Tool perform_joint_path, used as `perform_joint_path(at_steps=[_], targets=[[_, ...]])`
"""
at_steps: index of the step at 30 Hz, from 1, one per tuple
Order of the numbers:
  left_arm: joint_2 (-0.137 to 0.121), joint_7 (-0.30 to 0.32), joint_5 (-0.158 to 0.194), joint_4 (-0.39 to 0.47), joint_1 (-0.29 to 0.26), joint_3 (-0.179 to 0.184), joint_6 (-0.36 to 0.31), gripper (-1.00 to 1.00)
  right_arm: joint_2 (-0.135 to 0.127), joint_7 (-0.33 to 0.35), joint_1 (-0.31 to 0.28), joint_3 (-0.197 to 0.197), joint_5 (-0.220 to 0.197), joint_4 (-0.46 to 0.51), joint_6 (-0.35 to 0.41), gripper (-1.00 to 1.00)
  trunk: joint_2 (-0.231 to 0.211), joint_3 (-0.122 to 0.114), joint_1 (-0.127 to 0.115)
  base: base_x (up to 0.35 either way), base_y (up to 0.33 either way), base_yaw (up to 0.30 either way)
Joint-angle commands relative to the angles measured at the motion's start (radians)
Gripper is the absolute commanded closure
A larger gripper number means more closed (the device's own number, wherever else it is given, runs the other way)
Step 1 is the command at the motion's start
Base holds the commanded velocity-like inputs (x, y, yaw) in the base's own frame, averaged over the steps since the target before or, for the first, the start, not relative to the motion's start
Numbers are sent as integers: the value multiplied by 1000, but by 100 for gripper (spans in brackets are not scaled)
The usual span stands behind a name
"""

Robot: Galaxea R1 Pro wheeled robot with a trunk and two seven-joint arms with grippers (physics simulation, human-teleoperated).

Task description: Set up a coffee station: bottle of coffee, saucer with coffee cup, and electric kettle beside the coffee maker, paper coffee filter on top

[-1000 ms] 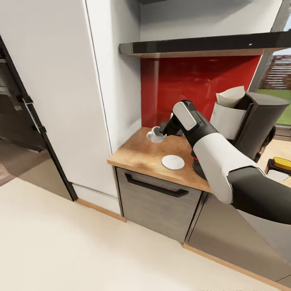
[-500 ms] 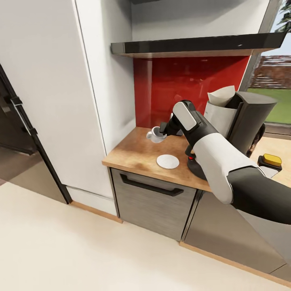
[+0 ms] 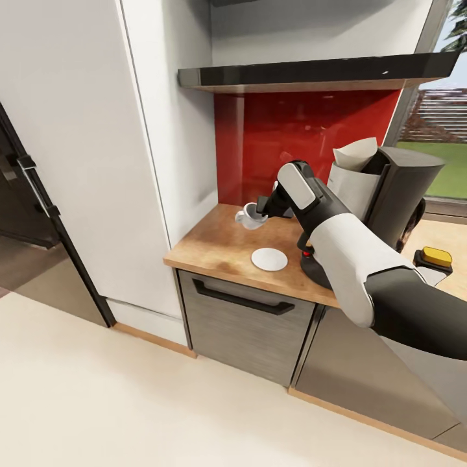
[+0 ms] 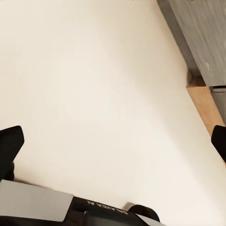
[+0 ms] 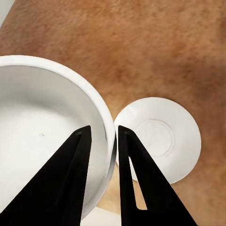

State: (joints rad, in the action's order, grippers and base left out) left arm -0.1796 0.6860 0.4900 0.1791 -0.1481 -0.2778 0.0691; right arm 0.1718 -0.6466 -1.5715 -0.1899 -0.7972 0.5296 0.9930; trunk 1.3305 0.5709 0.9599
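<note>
Head view is hardly changing from half a second ago: the right pincer (image 3: 257, 213) is still pinching the coffee cup (image 3: 248, 216) rim above the worktop (image 3: 214, 250), waiting to go onto the saucer (image 3: 269, 259).

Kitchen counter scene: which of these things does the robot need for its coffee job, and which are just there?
Needed:
coffee cup, held by right gripper
saucer
coffee maker
paper coffee filter
electric kettle
bottle of coffee
kitchen countertop

Just there:
red backsplash
black shelf
drawer handle
</note>
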Motion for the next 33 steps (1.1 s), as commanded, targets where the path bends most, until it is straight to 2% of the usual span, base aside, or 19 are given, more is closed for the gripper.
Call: perform_joint_path(at_steps=[1, 10, 15, 19, 27, 32, 33], targets=[[0, 3, 4, -1, -1, 4, 6, -100, -1, -8, -1, -4, -11, 0, 0, 100, 1, 1, 0, 0, 0, 0], [-3, 6, 3, 2, -1, 8, 11, -100, -2, -9, -1, -5, -9, 3, -1, 100, 1, 1, 0, 0, 0, 0], [-4, 6, 1, 0, -1, 9, 11, -100, -1, -119, -1, -6, -11, 1, -1, 100, 1, 1, 0, 0, 0, 0], [-4, 5, 1, 0, -1, 9, 11, -100, -2, -146, -1, -6, -12, 2, 0, 100, 1, 1, 0, 0, 0, 0], [-5, 5, 1, 0, -1, 9, 11, -100, -3, -156, -1, -1, -13, -3, 2, 100, 1, 1, 0, 0, 0, 0], [-5, 6, 0, 0, -1, 9, 11, -100, -6, -157, -1, 1, -15, -70, 1, 100, 1, 1, 0, 0, 0, 0], [-5, 6, 0, 0, -1, 9, 11, -100, -7, -157, -1, 2, -33, -84, 1, 100, 1, 1, 0, 0, 0, 0]])
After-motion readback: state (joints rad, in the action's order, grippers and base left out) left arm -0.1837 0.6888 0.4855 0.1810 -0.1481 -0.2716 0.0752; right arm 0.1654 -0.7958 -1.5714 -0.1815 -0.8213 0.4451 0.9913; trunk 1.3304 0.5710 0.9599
